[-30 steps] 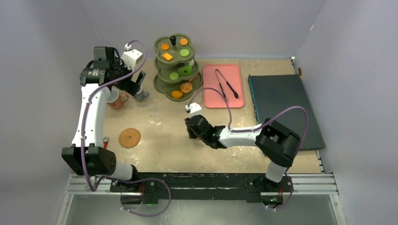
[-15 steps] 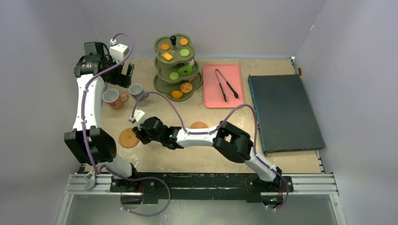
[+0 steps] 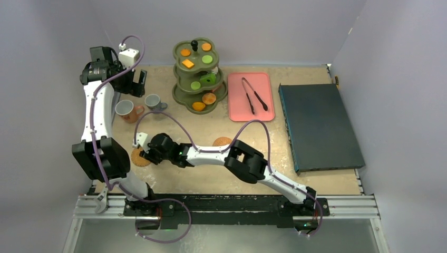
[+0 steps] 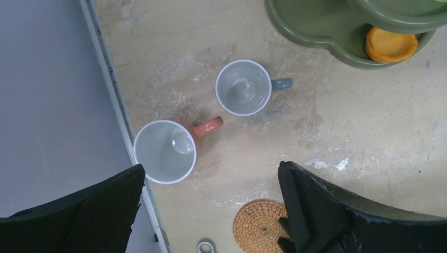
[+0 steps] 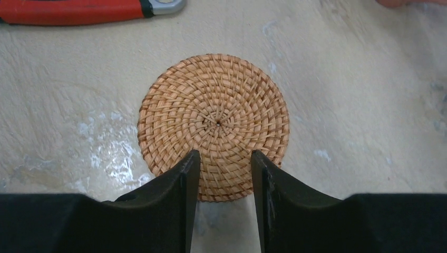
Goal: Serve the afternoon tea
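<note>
A round woven coaster [image 5: 213, 113] lies flat at the front left of the desk [image 5: 342, 105]. The right end effector [image 5: 224, 156] hangs over the coaster's near edge with its two fingers a little apart. The weave shows in the gap and nothing is pinched between them; whether the tips touch the coaster cannot be told. A second coaster [image 3: 222, 141] lies near the middle of the desk, well apart from the first.

Farther back on the left stand two cups, upright and empty. The terracotta cup [image 4: 164, 152] is close to the desk's left edge, and the grey-blue cup [image 4: 243, 87] is just beside it, not touching. The left end effector [image 4: 210, 171] hovers above them, spread wide and empty.

The olive three-tier stand [image 3: 179, 94] stands at the back, carrying orange and green pastries [image 3: 188, 64]. To its right a pink tray [image 3: 237, 108] holds black tongs [image 3: 254, 95]. A red-handled tool [image 5: 79, 11] lies near the first coaster.
</note>
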